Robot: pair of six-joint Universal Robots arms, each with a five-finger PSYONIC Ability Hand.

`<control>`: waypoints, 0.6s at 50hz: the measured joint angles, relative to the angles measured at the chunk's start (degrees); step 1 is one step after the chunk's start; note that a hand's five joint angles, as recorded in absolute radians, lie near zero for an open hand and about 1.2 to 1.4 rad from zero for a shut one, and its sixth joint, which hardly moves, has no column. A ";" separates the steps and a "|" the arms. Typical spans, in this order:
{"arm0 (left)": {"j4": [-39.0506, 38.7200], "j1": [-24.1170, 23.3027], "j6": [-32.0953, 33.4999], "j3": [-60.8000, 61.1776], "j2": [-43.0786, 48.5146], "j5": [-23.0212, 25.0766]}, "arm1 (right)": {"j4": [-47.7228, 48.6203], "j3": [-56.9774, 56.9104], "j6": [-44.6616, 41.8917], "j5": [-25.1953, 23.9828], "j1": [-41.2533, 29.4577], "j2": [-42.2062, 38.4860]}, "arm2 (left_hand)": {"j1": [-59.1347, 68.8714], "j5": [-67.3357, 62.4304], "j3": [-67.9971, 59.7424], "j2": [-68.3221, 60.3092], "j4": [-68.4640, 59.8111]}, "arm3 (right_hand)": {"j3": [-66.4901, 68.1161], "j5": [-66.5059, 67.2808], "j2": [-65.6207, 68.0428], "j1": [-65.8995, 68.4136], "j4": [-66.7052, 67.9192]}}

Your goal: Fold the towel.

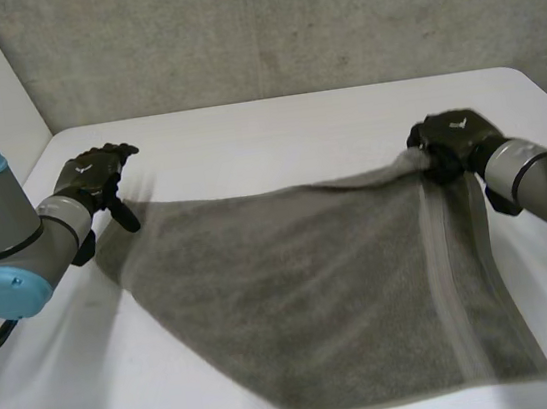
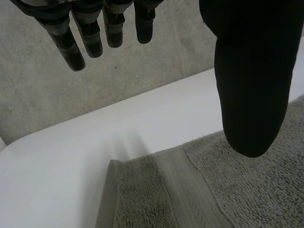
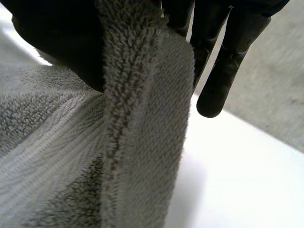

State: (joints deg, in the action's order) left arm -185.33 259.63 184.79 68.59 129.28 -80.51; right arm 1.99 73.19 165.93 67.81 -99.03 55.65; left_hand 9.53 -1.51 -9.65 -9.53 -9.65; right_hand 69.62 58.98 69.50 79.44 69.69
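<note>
A grey towel [image 1: 325,288] lies spread on the white table [image 1: 274,129], skewed, with a woven band near its right edge. My right hand [image 1: 457,140] is at the towel's far right corner. In the right wrist view that corner [image 3: 142,118] is pinched between the thumb and the fingers [image 3: 223,71] and lifted a little. My left hand [image 1: 93,176] hovers at the towel's far left corner. In the left wrist view its fingers [image 2: 90,33] are straight and apart from the thumb [image 2: 251,85], and the towel corner [image 2: 142,190] lies flat beneath them, untouched.
A grey concrete wall [image 1: 280,22] stands behind the table's far edge. Bare white table runs along the far side and at the front left of the towel. The towel's near right corner [image 1: 537,366] lies close to the table's front.
</note>
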 measured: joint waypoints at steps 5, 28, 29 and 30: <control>-0.48 -0.07 0.15 -0.78 0.72 0.29 | -0.96 2.25 4.60 -0.64 0.29 5.34 | 0.06 0.00 -0.02 -0.11 0.00 | 0.00 0.02 0.00 0.11 0.00; -0.30 -3.10 3.04 -11.27 11.59 10.89 | -3.46 14.17 -1.25 -19.36 -0.29 27.34 | 0.38 0.00 -0.14 -0.49 -0.27 | 0.00 0.18 0.00 0.18 0.04; -0.08 -3.50 3.05 -11.71 12.09 10.88 | -3.41 14.43 -1.24 -19.47 -0.32 28.05 | 0.60 0.00 -0.40 -0.56 -0.29 | 0.00 0.18 0.00 0.18 0.03; 0.12 -3.80 3.05 -12.09 12.46 10.86 | -3.38 14.69 -1.21 -19.56 -0.35 28.76 | 0.60 0.00 -0.40 -0.59 -0.30 | 0.00 0.11 0.00 0.18 0.04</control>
State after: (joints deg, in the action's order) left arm -185.21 255.82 187.84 56.50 141.74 -69.65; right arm -1.38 87.88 164.71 48.26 -99.38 84.41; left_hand 10.14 -1.51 -10.05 -10.11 -9.94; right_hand 69.62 59.08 69.50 79.62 69.73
